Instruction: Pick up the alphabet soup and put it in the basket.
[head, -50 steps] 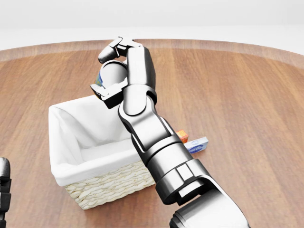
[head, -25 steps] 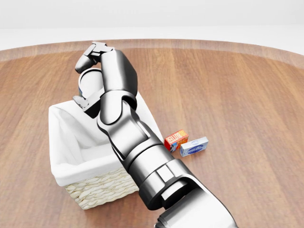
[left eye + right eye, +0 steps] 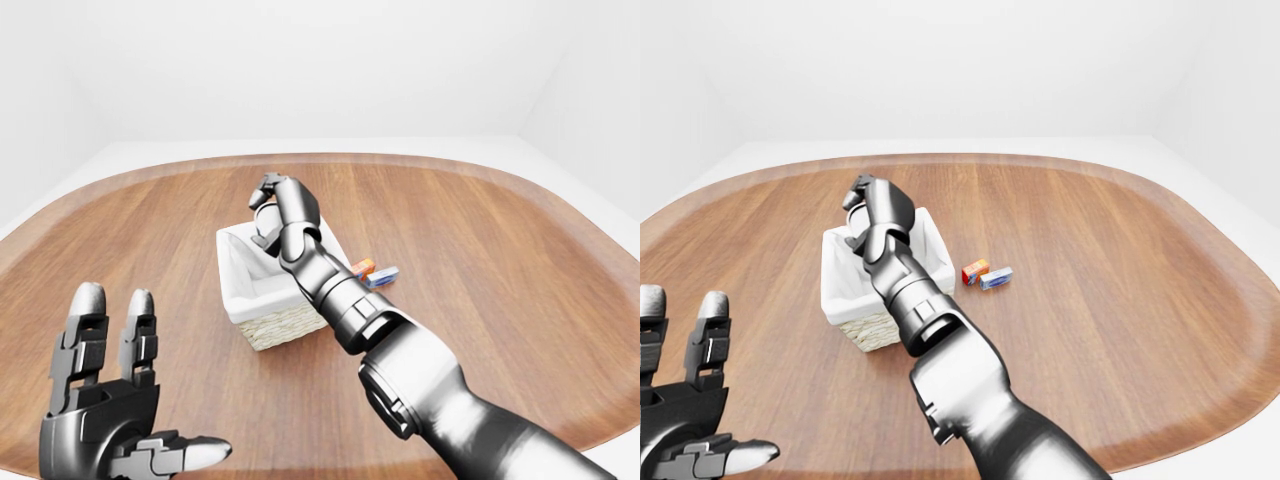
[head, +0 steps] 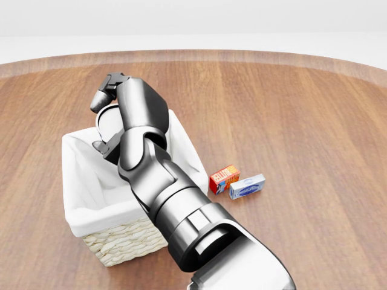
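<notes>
Right hand [image 4: 112, 115] is over the far side of the basket [image 4: 81, 226], fingers curled round the alphabet soup [image 4: 107, 121]; only a pale sliver of the can shows between the fingers and the wrist, so its long axis and which way it points can't be told. The can is above the basket's white-lined opening, near the far rim, not resting on the liner as far as can be seen. The right forearm crosses the basket's right wall on a diagonal from bottom right. Left hand [image 3: 110, 400] is low at the near left, fingers spread apart, holding nothing. Just right of the basket lie an orange box [image 4: 224, 179] and a white-blue box [image 4: 247, 186], touching each other. The wooden table [image 4: 314, 121] is bare to the right and far side, its curved edge well away.
</notes>
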`<state>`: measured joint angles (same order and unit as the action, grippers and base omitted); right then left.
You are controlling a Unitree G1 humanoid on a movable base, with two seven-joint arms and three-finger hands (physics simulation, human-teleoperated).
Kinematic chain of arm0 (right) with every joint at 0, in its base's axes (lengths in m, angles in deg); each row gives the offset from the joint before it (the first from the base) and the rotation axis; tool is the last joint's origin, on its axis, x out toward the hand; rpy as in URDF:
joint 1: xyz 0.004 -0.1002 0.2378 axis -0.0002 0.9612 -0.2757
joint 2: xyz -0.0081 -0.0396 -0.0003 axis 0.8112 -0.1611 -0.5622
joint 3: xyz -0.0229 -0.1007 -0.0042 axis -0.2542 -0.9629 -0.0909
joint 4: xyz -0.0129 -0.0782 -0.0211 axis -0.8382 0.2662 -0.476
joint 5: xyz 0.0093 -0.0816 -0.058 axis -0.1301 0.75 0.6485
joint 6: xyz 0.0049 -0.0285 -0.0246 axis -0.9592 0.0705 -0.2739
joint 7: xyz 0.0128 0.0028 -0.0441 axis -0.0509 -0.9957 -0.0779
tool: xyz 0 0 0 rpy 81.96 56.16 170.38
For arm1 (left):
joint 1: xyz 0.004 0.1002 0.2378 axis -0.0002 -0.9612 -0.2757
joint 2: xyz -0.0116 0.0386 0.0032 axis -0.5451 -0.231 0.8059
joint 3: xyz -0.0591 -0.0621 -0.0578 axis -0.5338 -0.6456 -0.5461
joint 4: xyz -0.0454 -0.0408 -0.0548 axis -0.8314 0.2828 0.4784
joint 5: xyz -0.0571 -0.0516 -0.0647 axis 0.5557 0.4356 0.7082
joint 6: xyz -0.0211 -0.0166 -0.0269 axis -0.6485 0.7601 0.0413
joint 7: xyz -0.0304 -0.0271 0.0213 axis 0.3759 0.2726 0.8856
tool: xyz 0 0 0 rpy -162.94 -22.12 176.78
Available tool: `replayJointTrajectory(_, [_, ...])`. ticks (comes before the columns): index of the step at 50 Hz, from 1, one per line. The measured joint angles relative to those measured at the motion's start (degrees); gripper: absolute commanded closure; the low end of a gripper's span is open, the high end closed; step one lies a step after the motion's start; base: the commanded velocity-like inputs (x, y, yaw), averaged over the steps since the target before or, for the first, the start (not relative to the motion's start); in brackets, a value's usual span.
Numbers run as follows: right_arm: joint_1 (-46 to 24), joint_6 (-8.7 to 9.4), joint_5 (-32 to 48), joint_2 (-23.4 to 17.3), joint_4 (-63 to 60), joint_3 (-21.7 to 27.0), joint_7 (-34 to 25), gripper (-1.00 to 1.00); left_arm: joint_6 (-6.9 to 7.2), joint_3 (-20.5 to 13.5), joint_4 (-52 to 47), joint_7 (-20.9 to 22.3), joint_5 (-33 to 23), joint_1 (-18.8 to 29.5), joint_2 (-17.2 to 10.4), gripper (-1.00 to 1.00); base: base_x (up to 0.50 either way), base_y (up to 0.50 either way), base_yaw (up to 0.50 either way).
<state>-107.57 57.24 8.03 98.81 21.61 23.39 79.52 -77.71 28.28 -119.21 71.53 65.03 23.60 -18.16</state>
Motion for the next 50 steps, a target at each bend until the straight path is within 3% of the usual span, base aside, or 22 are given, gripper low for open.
replayJointTrajectory(50, [0.36, 0.0, 4.86, -0.01, 4.91, 1.63, 0.0, 1.0, 0.0, -4.24, -1.12, 4.05, 1.33, 1.21, 3.25, -1.0, 0.0, 0.0, 0.0])
